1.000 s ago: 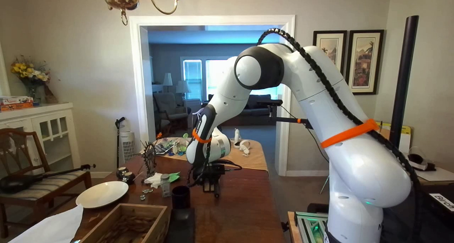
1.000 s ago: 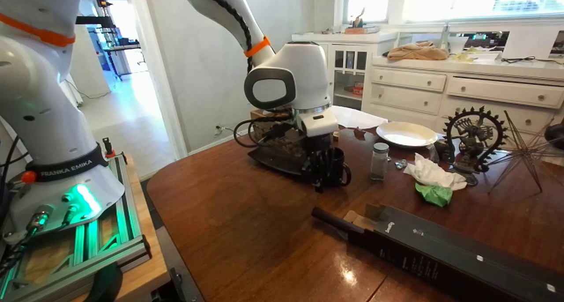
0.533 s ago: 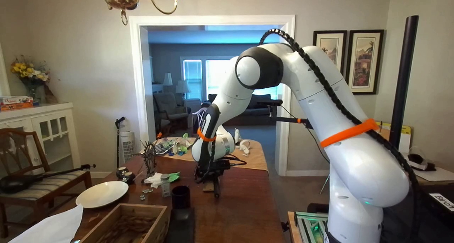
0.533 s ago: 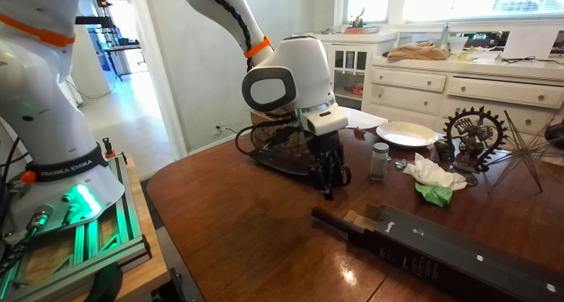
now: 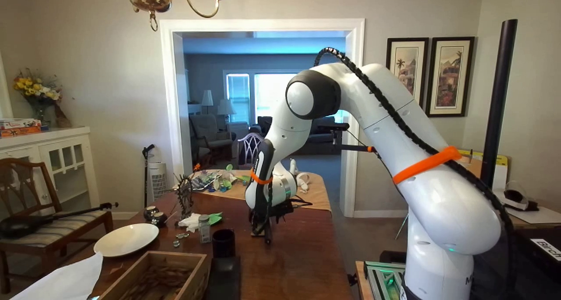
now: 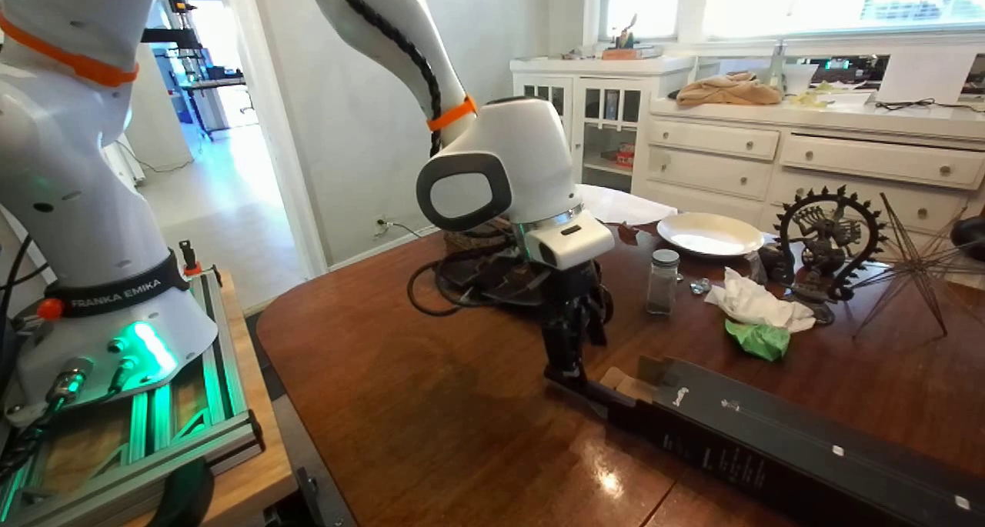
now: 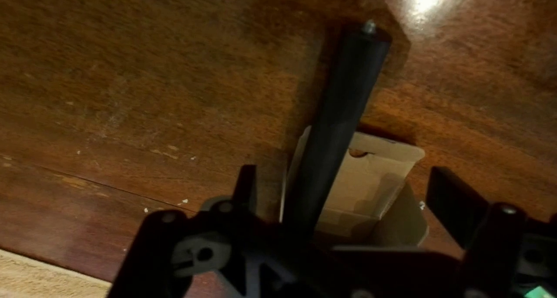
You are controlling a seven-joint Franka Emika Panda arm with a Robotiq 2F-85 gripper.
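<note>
A smooth, matte black rod (image 7: pixel 339 115), a slim cylinder ending in a small silvery stub (image 7: pixel 369 27), is sticking out of a long, narrow box (image 6: pixel 769 435) of black printed cardboard, whose open end is showing plain tan flaps (image 7: pixel 372 172), one of them bearing a rounded cut-out. Beneath the jaws a glossy reddish-brown wooden table (image 7: pixel 174 93) is spreading out, its streaky surface reflecting a bright spot of light. In the wrist view the black gripper (image 7: pixel 343 169) is holding its jaws wide apart, and the rod is running at a slant through the gap between them, lying closer to the finger (image 7: pixel 246 185) at that view's left; clear space is showing on either side of it. The stub is pointing away past the jaws, while the rod's other end is hiding behind the gripper's dark body. The fingertips are hovering above the rod, not reaching down beside it. Near the jaws a dark, round mug (image 5: pixel 223 244) is standing; farther off a clear, grey-lidded jar (image 6: pixel 662 288) is standing, and crumpled white paper (image 6: pixel 750 300) is lying farther still
</note>
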